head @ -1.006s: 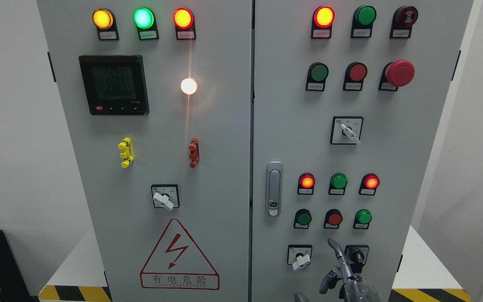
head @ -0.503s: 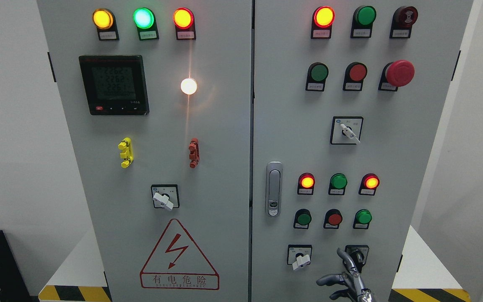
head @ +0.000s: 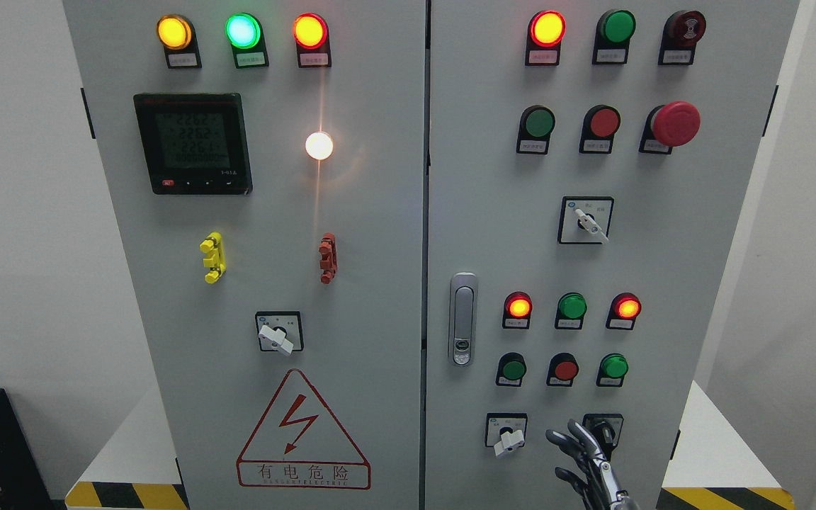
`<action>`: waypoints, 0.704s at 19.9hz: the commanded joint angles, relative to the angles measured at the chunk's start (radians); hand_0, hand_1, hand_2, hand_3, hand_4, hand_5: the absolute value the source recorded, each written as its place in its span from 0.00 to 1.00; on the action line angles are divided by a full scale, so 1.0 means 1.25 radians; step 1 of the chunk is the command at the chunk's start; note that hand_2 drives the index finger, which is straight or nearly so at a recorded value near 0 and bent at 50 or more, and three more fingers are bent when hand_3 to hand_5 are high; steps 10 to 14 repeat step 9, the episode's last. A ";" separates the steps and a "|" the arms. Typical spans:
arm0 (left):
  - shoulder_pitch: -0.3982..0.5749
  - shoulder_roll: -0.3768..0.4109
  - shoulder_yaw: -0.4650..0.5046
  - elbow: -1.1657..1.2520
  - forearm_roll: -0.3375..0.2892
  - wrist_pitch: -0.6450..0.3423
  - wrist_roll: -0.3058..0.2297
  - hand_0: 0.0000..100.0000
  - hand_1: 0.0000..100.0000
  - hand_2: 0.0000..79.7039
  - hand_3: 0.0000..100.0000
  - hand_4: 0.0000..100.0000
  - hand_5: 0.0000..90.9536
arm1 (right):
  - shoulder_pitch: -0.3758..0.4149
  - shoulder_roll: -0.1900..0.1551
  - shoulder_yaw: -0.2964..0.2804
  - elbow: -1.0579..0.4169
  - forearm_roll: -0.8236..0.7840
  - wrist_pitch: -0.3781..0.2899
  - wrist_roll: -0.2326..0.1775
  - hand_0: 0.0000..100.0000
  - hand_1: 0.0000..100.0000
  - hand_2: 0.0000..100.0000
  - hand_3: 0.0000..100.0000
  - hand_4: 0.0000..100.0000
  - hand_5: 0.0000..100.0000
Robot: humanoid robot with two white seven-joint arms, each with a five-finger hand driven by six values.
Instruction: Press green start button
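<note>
The grey control cabinet's right door (head: 663, 269) carries several green buttons: one in the upper row (head: 540, 122) and two in the lower row, at the left (head: 513, 369) and at the right (head: 614, 366). I cannot read their labels. My right hand (head: 576, 453) rises from the bottom edge, below the lower row of buttons. It is open, its metal fingers (head: 587, 440) fanned up and to the left, holding nothing. It hangs in front of the black rotary switch (head: 602, 429) and touches no button. The left arm is out of sight.
Red buttons (head: 564, 369), a red mushroom stop (head: 675, 123), lit lamps (head: 518, 307) and a white-handled selector switch (head: 508, 439) sit close by. A door latch (head: 462, 319) is left of the buttons. The left door bears a meter (head: 192, 143) and a warning triangle (head: 302, 428).
My right hand sank from its raised single-finger pose, drifted a little right, and now shows its fingers fanned out in front of the rotary switch. The lamps stay as they were.
</note>
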 commanded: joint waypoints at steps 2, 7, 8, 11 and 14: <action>0.000 0.000 0.000 -0.022 0.000 0.000 0.000 0.12 0.56 0.00 0.00 0.00 0.00 | 0.012 -0.003 -0.015 -0.022 -0.056 0.004 0.004 0.00 0.09 0.00 0.04 0.00 0.00; 0.000 0.000 0.000 -0.022 0.000 0.000 0.000 0.12 0.56 0.00 0.00 0.00 0.00 | 0.016 -0.004 -0.015 -0.022 -0.057 0.005 0.004 0.00 0.08 0.00 0.02 0.00 0.00; 0.001 0.000 0.000 -0.022 0.000 0.000 0.000 0.12 0.56 0.00 0.00 0.00 0.00 | 0.016 -0.004 -0.015 -0.022 -0.057 0.005 0.004 0.00 0.08 0.00 0.02 0.00 0.00; 0.000 0.001 0.000 -0.022 0.000 0.000 -0.001 0.12 0.56 0.00 0.00 0.00 0.00 | 0.016 -0.004 -0.015 -0.022 -0.057 0.005 0.004 0.00 0.08 0.00 0.02 0.00 0.00; 0.000 0.001 0.000 -0.022 0.000 0.000 -0.001 0.12 0.56 0.00 0.00 0.00 0.00 | 0.016 -0.004 -0.015 -0.022 -0.057 0.005 0.004 0.00 0.08 0.00 0.02 0.00 0.00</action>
